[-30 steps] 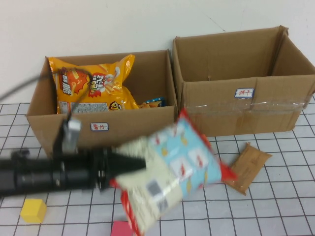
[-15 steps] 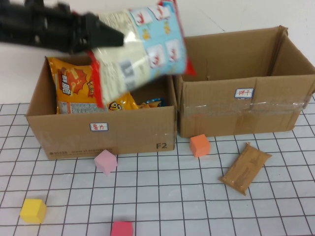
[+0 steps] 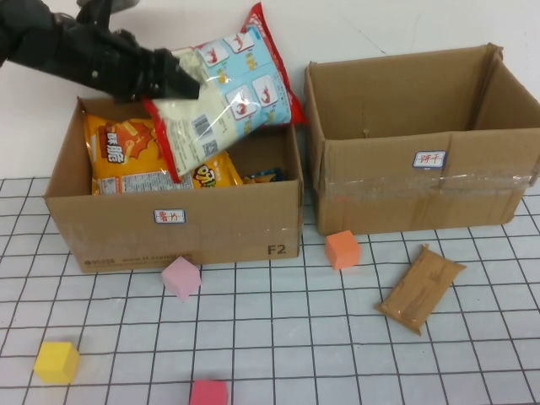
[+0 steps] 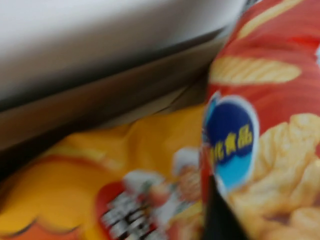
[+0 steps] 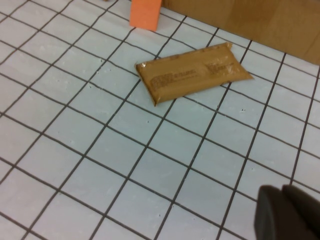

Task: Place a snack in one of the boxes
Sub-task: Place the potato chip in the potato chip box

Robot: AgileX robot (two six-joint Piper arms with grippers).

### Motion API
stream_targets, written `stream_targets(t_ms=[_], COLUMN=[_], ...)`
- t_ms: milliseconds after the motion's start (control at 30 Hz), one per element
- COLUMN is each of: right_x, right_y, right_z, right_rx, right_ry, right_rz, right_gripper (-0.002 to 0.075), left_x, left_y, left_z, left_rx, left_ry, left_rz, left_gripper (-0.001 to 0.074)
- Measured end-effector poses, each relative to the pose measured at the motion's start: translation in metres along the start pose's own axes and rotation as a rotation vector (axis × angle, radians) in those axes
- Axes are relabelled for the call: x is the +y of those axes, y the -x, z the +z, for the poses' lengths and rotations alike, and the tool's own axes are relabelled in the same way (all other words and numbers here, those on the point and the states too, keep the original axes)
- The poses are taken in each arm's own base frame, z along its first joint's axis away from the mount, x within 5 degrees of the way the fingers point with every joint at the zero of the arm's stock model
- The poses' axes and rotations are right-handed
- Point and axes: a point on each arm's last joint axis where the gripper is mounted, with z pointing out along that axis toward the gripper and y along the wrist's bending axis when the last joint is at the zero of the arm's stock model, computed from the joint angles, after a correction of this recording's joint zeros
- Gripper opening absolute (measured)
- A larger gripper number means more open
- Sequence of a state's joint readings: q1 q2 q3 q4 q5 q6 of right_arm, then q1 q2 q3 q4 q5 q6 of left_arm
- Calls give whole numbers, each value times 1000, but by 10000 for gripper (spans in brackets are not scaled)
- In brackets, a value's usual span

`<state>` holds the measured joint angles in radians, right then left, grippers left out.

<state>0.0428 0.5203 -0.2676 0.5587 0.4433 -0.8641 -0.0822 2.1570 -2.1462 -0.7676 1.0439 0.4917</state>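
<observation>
Left claw (image 3: pixel 181 84) releasing chip bag (image 3: pixel 228 89), above left box (image 3: pixel 177 228)
</observation>
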Motion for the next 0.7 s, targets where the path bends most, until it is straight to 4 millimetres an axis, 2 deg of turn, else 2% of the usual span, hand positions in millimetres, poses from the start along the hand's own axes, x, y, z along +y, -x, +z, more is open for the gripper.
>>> stream_targets(t_ms=[100, 133, 200, 300, 433, 500, 533, 600, 700], right_x=[0, 0, 0, 0, 0, 0, 0, 0, 0], right_y=[0, 0, 0, 0, 0, 0, 0, 0, 0], right_z=[0, 0, 0, 0, 0, 0, 0, 0, 0], right_rx=[2, 2, 2, 2, 2, 2, 2, 2, 2], right_ry=[3, 3, 3, 3, 3, 3, 3, 3, 3], right_rz=[0, 0, 0, 0, 0, 0, 0, 0, 0], right_gripper=[0, 0, 0, 0, 0, 0, 0, 0, 0], left_x=[2, 2, -1, -14, -46, -60, -66, -74, -80], left_y=[0, 2, 7, 20, 44, 50, 52, 52, 49], left_z=[-4, -7, -15, -37, -77, -89, -92, -91, -70], left_rx=[36, 42, 44, 12, -116, -167, -183, -186, -145], left_ry=[57, 72, 100, 134, 108, 69, 47, 7, -33], left_rz=[20, 24, 44, 81, 128, 141, 144, 143, 145], left_gripper=[538, 562, 561, 474, 250, 137, 89, 41, 12])
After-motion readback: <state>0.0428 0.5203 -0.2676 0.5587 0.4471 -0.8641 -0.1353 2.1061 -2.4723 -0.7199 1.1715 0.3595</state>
